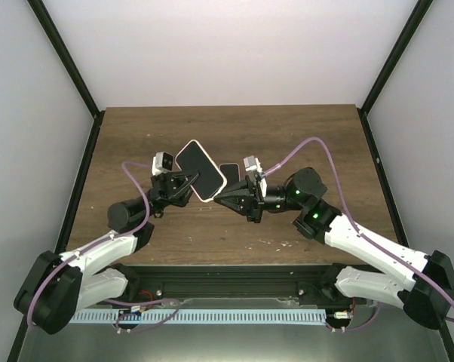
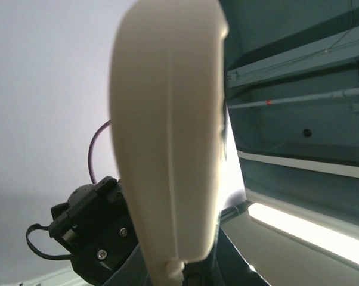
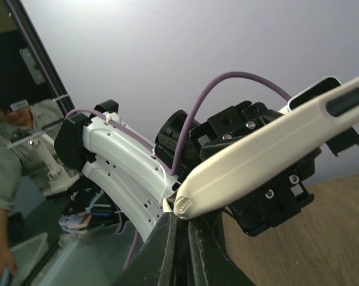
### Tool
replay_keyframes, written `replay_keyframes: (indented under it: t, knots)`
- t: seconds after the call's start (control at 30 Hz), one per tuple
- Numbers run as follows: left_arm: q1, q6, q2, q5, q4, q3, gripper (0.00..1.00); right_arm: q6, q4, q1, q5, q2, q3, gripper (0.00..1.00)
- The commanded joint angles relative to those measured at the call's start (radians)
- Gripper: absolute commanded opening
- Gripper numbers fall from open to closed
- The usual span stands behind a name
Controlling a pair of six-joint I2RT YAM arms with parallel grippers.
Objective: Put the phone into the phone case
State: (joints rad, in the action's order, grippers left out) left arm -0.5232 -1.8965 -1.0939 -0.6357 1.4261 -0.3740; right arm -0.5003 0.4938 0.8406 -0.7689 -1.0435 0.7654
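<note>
The cream phone case (image 1: 206,197) is held tilted above the table between both arms. A glossy black face, which looks like the phone (image 1: 199,169), fills its rim. My left gripper (image 1: 185,183) is shut on the case's left side. In the left wrist view the case (image 2: 167,131) stands edge-on, rising from that gripper (image 2: 179,271). My right gripper (image 1: 219,198) meets the case's near corner. In the right wrist view its jaws (image 3: 182,217) are pinched on the corner of the case (image 3: 269,149), which also shows edge-on there.
The brown wooden table (image 1: 302,136) is boxed in by white walls and black corner posts (image 1: 69,60). A small dark piece (image 1: 228,170) shows behind the right wrist, mostly hidden. The left arm (image 3: 126,161) is close ahead in the right wrist view, and a person (image 3: 0,179) stands outside.
</note>
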Motion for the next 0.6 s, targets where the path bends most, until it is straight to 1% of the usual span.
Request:
replay_keyframes:
  t: [0.0, 0.13, 0.2, 0.27, 0.3, 0.33, 0.37, 0.4, 0.47, 0.57]
  knots:
    - [-0.021, -0.022, -0.051, -0.109, 0.045, 0.014, 0.00, 0.213, 0.070, 0.012, -0.058, 0.011, 0.107, 0.01]
    - [-0.021, -0.041, -0.058, -0.103, 0.070, 0.018, 0.00, 0.307, 0.086, 0.012, -0.138, 0.052, 0.080, 0.01]
    - [-0.021, -0.046, -0.060, -0.102, 0.076, 0.015, 0.00, 0.355, 0.051, 0.012, -0.172, 0.075, 0.075, 0.01]
    - [-0.021, -0.052, -0.062, -0.101, 0.085, 0.012, 0.00, 0.387, 0.007, 0.012, -0.151, 0.098, 0.069, 0.01]
    - [-0.021, -0.055, -0.061, -0.101, 0.087, 0.010, 0.00, 0.389, -0.014, 0.012, -0.119, 0.108, 0.064, 0.05]
    - [-0.021, -0.056, -0.060, -0.101, 0.089, 0.008, 0.00, 0.366, -0.033, 0.012, -0.051, 0.116, 0.060, 0.15]
    - [-0.021, -0.055, -0.060, -0.102, 0.089, 0.006, 0.00, 0.336, -0.063, 0.011, 0.013, 0.121, 0.061, 0.22]
    - [-0.021, -0.053, -0.059, -0.101, 0.090, 0.005, 0.00, 0.316, -0.093, 0.011, 0.048, 0.121, 0.067, 0.26]
    - [-0.020, -0.049, -0.058, -0.103, 0.089, 0.003, 0.00, 0.253, -0.133, 0.011, 0.093, 0.121, 0.075, 0.30]
    - [-0.021, -0.033, -0.057, -0.109, 0.084, -0.004, 0.00, 0.118, -0.117, 0.011, 0.193, 0.125, 0.048, 0.31]
